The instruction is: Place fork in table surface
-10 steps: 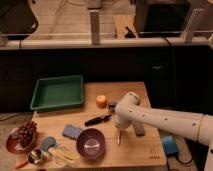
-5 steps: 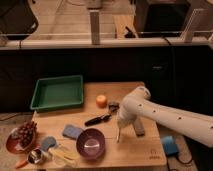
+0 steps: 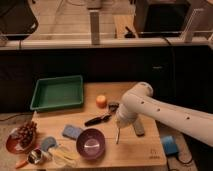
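My gripper (image 3: 120, 123) at centre frame, pinched on fork (image 3: 118, 135). Fork hangs near-vertical, tip close over table surface (image 3: 137, 150), just right of purple bowl (image 3: 91, 144). Risk: release while upright, fork topples, bounces against bowl or grey bar (image 3: 138, 128).

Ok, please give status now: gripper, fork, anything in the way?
Gripper over table surface, shut on fork. Fork hanging upright, tip near wood. Purple bowl and grey bar close by.
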Available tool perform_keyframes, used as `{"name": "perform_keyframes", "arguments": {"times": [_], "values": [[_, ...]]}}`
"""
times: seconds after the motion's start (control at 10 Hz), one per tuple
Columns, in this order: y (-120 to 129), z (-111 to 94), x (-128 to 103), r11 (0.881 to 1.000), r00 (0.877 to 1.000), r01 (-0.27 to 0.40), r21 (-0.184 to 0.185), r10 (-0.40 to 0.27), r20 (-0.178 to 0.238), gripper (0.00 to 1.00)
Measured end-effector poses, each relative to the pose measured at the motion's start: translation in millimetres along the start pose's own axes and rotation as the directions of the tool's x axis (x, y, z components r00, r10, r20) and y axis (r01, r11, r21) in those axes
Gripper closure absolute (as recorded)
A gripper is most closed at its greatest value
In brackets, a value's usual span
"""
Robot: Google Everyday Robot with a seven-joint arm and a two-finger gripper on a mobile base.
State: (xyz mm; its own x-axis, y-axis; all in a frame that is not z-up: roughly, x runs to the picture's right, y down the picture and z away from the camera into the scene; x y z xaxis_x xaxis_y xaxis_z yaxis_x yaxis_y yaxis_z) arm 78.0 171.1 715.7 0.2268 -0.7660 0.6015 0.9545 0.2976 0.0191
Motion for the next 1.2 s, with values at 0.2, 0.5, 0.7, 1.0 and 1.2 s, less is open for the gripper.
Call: {"name": "perform_keyframes", "arguments": {"times": [0.2,0.5,0.7,1.0,1.2], "values": [[-2,-24,-10,1.0,1.0,-0.006,0.026,0.006,-0.019,1.0],[0,-38,-17,0.998,0.999,-0.004,0.06,0.006,-0.034,1.0],[-2,-30,-14,0.999,1.0,0.0,0.042,0.001,-0.018,1.0],[11,16,9,0.999,0.999,-0.041,0.0,0.041,0.006,1.0],[27,56,31,0.996,0.997,-0.077,-0.034,0.078,0.017,1.0]]}}
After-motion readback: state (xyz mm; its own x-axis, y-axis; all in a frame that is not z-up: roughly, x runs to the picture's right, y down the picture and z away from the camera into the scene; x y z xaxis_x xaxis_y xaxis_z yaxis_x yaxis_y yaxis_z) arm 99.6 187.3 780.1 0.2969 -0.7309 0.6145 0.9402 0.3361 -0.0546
